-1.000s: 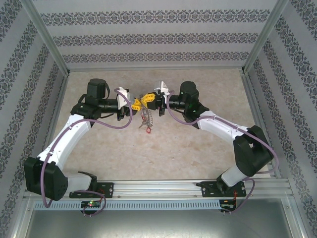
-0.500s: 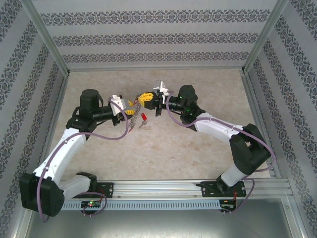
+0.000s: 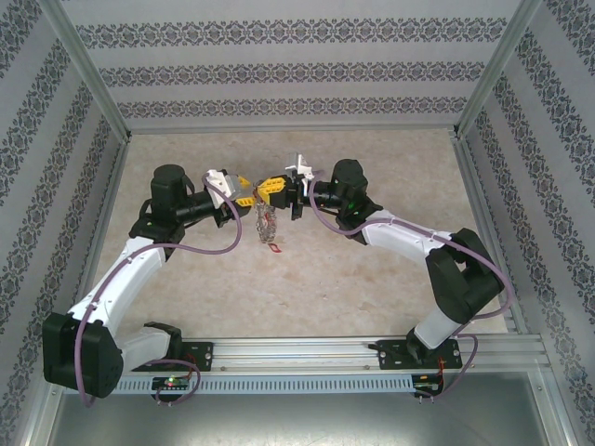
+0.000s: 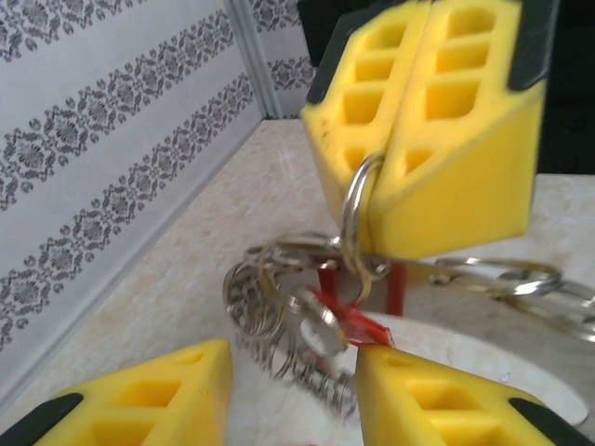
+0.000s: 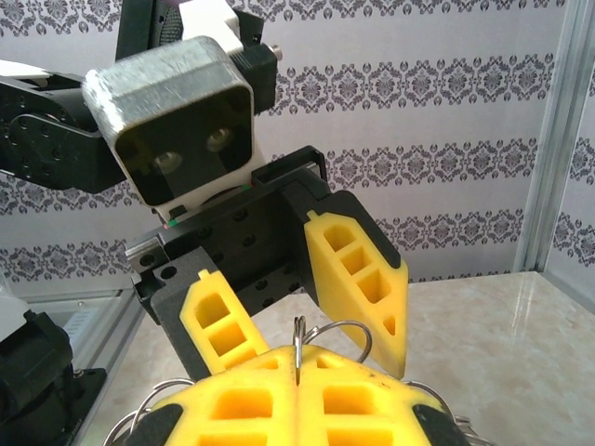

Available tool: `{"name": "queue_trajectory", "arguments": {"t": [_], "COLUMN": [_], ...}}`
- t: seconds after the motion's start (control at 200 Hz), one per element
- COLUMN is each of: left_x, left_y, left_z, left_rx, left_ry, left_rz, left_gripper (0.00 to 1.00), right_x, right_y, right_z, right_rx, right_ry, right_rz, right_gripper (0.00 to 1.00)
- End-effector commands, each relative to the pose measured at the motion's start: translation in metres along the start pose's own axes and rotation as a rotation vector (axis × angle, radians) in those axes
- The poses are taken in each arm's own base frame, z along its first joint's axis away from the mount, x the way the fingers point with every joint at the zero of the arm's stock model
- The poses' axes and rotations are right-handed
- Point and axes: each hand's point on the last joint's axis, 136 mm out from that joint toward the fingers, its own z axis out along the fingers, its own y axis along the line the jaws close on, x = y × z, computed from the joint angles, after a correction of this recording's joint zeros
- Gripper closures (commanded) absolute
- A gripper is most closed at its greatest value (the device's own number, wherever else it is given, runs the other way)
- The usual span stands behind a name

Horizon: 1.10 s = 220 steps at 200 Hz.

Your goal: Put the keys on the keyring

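The keyring is a bundle of silvery loops dangling above the middle of the table. My right gripper is shut on one of its rings, pinched between the yellow pads. Keys with red heads hang in the bundle; one red head is the lowest point. My left gripper stands open just left of the bundle, its fingers apart on either side of the loops. One key's red head lies close to the left gripper's right fingertip; contact is unclear.
The beige table is enclosed by patterned walls with metal posts at the corners. Purple cables loop off both arms near the grippers. The arms' bases sit on the rail at the near edge.
My left gripper has opened and drawn back to the left, away from the right gripper. The keyring bundle swung and now hangs straight down from the right gripper.
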Motion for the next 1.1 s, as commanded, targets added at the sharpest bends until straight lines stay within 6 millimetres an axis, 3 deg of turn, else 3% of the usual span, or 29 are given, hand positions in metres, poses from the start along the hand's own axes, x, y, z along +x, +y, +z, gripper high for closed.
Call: {"name": "queue_trajectory", "arguments": {"t": [0.0, 0.255, 0.38, 0.615, 0.714, 0.924, 1.004, 1.094], "left_x": [-0.023, -0.023, -0.019, -0.009, -0.008, -0.008, -0.008, -0.009], "left_y": [-0.005, -0.001, 0.002, -0.009, -0.023, -0.034, -0.031, -0.028], "left_z": [-0.004, -0.002, -0.002, -0.004, -0.005, -0.004, -0.005, -0.010], "left_rx": [0.049, 0.023, 0.008, 0.039, 0.111, 0.170, 0.148, 0.119], "left_ry": [-0.092, -0.085, -0.062, -0.015, -0.003, 0.012, 0.015, 0.006], "left_rz": [0.035, 0.026, 0.013, 0.024, 0.044, 0.049, 0.043, 0.031], "left_gripper": [0.60, 0.67, 1.00, 1.00, 1.00, 1.00, 0.88, 0.87], "right_x": [-0.024, -0.026, -0.030, -0.040, -0.044, -0.040, -0.034, -0.026], "right_y": [0.011, 0.012, 0.010, 0.003, -0.003, -0.005, -0.005, -0.005], "right_z": [0.008, 0.017, 0.021, 0.027, 0.030, 0.039, 0.038, 0.034], "right_rx": [-0.054, -0.057, -0.041, 0.018, 0.060, 0.098, 0.101, 0.104], "right_ry": [-0.055, -0.068, -0.086, -0.144, -0.176, -0.219, -0.203, -0.179], "right_rz": [-0.064, -0.071, -0.070, -0.084, -0.086, -0.100, -0.110, -0.111], "right_gripper": [1.00, 1.00, 1.00, 1.00, 1.00, 1.00, 1.00, 1.00]}}
